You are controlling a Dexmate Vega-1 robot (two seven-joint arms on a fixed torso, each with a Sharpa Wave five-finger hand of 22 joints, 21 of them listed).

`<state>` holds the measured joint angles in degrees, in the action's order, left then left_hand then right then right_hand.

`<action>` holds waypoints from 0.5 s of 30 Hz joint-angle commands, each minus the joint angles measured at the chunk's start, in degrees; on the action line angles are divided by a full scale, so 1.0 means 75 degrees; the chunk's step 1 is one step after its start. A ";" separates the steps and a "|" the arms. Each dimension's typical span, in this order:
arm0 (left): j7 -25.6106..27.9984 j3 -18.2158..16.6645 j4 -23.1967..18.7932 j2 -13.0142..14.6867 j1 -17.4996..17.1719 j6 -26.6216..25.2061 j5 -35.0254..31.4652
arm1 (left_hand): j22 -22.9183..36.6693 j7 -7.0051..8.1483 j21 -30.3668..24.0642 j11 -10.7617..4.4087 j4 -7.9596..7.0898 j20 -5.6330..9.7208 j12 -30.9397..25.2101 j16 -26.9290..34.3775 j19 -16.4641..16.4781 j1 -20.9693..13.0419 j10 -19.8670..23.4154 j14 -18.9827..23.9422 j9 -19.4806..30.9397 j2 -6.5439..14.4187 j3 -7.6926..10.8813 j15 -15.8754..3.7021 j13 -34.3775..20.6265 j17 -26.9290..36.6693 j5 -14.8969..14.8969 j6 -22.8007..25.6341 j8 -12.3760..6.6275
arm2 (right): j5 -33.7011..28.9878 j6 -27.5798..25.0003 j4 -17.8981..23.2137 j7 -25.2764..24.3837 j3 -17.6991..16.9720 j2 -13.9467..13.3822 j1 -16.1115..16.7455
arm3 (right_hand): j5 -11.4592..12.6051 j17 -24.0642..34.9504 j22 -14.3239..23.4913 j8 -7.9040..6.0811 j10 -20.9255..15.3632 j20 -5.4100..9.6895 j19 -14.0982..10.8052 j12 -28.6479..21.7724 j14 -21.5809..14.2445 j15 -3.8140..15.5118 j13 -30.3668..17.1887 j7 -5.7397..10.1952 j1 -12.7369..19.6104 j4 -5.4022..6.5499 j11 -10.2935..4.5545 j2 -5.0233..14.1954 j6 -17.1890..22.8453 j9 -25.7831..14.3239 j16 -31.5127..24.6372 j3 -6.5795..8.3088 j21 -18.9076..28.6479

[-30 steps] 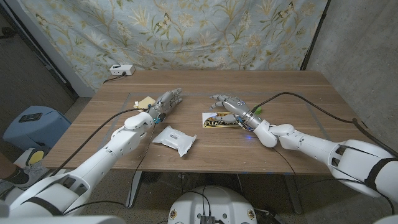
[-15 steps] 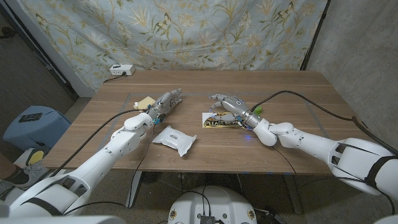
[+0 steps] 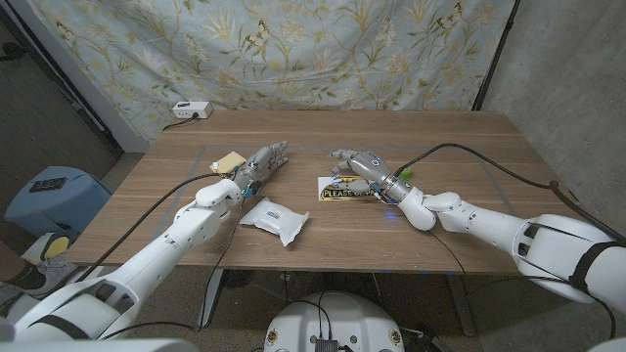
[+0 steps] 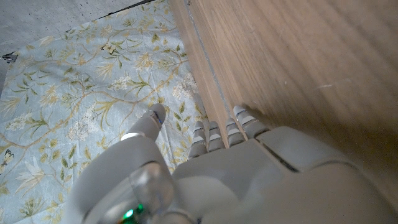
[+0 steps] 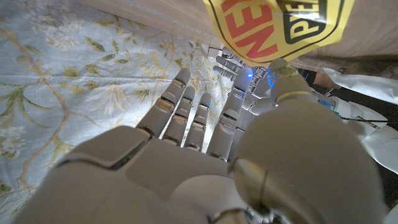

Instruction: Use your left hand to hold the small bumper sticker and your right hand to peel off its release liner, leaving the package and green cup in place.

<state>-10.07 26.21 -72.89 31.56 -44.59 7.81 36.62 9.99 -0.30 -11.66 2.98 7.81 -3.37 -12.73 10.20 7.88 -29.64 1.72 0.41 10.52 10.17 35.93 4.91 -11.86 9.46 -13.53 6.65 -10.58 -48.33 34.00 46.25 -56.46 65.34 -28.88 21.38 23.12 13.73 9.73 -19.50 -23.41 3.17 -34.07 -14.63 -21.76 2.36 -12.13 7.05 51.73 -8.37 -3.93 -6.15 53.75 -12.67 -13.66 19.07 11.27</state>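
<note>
**Head view: both hands near the sticker, peel not yet begun**

Head view looks down on a wooden table (image 3: 469,156). The small bumper sticker (image 3: 344,190), yellow and black with red lettering, is held up off the table near its middle. The right hand (image 3: 357,164) is at its edge, thumb and index finger holding it. In the right wrist view its fingers (image 5: 186,112) reach out straight and apart, the sticker (image 5: 273,28) at the thumb tip. The left hand (image 3: 262,161) sits well apart from the sticker, to its left, fingers extended and empty; the left wrist view shows its fingertips (image 4: 242,118) close to the wood.

My judgement is that the holding step comes first. The left hand should cross to the sticker and grip one end, so the sheet cannot slide. Then the right hand can work a corner with the thumb and a fingertip to separate the liner, pulling low and slowly.

The white package (image 3: 274,218) lies near the front edge, beside the left forearm, sealed, contents hidden. A small patch of green (image 3: 404,174) shows behind the right wrist, probably the green cup; I cannot tell what it holds.
</note>
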 commanded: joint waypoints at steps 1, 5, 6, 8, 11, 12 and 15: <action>0.0097 0.0031 -0.0209 0.0065 -0.0091 -0.0094 -0.0039 | 0.0024 0.0009 0.0008 0.0001 0.0004 -0.0026 0.0017 0.0021 0.0066 -0.0086 -0.0026 0.0063 0.0014 0.0006 -0.0022 0.0045 -0.0011 0.0036 -0.0042 -0.0015 -0.0021 | 0.0057 0.0151 -0.0639 -0.0300 0.0304 0.0300 -0.0193 | 0.0040 0.0013 0.0012 -0.0041 -0.0086 0.0013 -0.0056 -0.0026 -0.0068 0.0828 -0.0012 0.0028 0.0083 0.0007 -0.0013 0.0026 0.0060 -0.0033 -0.0035 0.0050 0.0066; 0.0080 0.0035 -0.0232 0.0069 -0.0099 -0.0090 -0.0031 | 0.0024 0.0009 0.0008 -0.0008 0.0004 -0.0025 0.0015 0.0024 0.0068 -0.0090 -0.0023 0.0072 0.0014 0.0005 -0.0028 0.0045 -0.0012 0.0036 -0.0043 -0.0015 -0.0021 | 0.0055 0.0200 -0.0739 -0.0370 0.0398 0.0317 -0.0245 | 0.0041 0.0018 0.0013 -0.0032 -0.0097 0.0016 -0.0060 -0.0024 -0.0083 0.0838 -0.0013 0.0023 0.0080 0.0013 -0.0018 0.0034 0.0022 -0.0040 -0.0037 0.0052 0.0063; 0.0105 0.0037 -0.0257 0.0076 -0.0106 -0.0109 -0.0039 | 0.0024 0.0008 0.0008 -0.0008 0.0004 -0.0025 0.0016 0.0024 0.0068 -0.0091 -0.0025 0.0073 0.0014 0.0005 -0.0028 0.0044 -0.0012 0.0036 -0.0043 -0.0017 -0.0021 | 0.0063 0.0216 -0.0775 -0.0381 0.0419 0.0329 -0.0258 | 0.0041 0.0019 0.0013 -0.0034 -0.0105 0.0015 -0.0058 -0.0026 -0.0087 0.0840 -0.0013 0.0018 0.0079 0.0014 -0.0018 0.0035 0.0021 -0.0042 -0.0038 0.0052 0.0061; 0.0125 0.0042 -0.0289 0.0086 -0.0115 -0.0137 -0.0043 | 0.0024 0.0008 0.0009 -0.0003 0.0004 -0.0026 0.0014 0.0025 0.0067 -0.0094 -0.0021 0.0077 0.0014 0.0005 -0.0031 0.0041 -0.0012 0.0036 -0.0044 -0.0009 -0.0024 | 0.0077 0.0239 -0.0878 -0.0417 0.0463 0.0373 -0.0292 | 0.0041 0.0023 0.0013 -0.0036 -0.0115 0.0016 -0.0063 -0.0026 -0.0107 0.0850 -0.0013 0.0024 0.0074 0.0019 -0.0016 0.0040 0.0017 -0.0045 -0.0045 0.0053 0.0060; 0.0071 0.0052 -0.0283 0.0085 -0.0111 -0.0118 -0.0033 | 0.0024 0.0007 0.0008 -0.0007 0.0004 -0.0026 0.0012 0.0025 0.0069 -0.0097 -0.0016 0.0079 0.0014 0.0005 -0.0034 0.0037 -0.0012 0.0036 -0.0044 -0.0008 -0.0024 | 0.0085 0.0295 -0.1075 -0.0527 0.0546 0.0465 -0.0366 | 0.0041 0.0027 0.0013 -0.0040 -0.0136 0.0013 -0.0066 -0.0030 -0.0112 0.0846 -0.0014 0.0023 0.0071 0.0024 -0.0020 0.0048 0.0017 -0.0050 -0.0044 0.0055 0.0058; 0.0114 0.0056 -0.0311 0.0090 -0.0115 -0.0145 -0.0049 | 0.0024 0.0005 0.0008 -0.0004 0.0004 -0.0026 0.0012 0.0024 0.0071 -0.0098 -0.0015 0.0079 0.0014 0.0005 -0.0035 0.0041 -0.0012 0.0036 -0.0044 -0.0004 -0.0026 | 0.0078 0.0314 -0.1143 -0.0574 0.0582 0.0498 -0.0396 | 0.0041 0.0029 0.0013 -0.0044 -0.0141 0.0015 -0.0067 -0.0030 -0.0112 0.0847 -0.0014 0.0031 0.0071 0.0026 -0.0020 0.0052 0.0021 -0.0052 -0.0044 0.0057 0.0057; 0.0125 0.0077 -0.0320 0.0084 -0.0095 -0.0184 -0.0063 | 0.0024 0.0001 0.0008 -0.0007 0.0004 -0.0026 0.0013 0.0025 0.0072 -0.0101 -0.0018 0.0083 0.0014 0.0005 -0.0038 0.0041 -0.0012 0.0036 -0.0045 0.0004 -0.0029 | 0.0061 0.0391 -0.1393 -0.0702 0.0710 0.0622 -0.0512 | 0.0041 0.0037 0.0013 -0.0068 -0.0175 0.0013 -0.0073 -0.0036 -0.0146 0.0857 -0.0015 0.0043 0.0070 0.0031 -0.0047 0.0065 0.0059 -0.0061 -0.0053 0.0062 0.0054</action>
<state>-9.34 26.46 -74.55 32.06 -45.24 6.96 36.37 9.99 -0.30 -11.66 2.97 7.97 -3.37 -12.73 10.20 7.88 -29.64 1.73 0.73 10.52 10.17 35.77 5.23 -11.86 9.46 -13.53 6.65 -10.58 -47.98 35.34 40.27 -59.06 68.40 -26.27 19.37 23.11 13.72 9.73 -19.71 -24.10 3.17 -34.06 -14.63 -22.22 2.47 -12.13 7.05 51.96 -8.19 -4.18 -5.92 53.74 -12.93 -13.66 19.24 11.27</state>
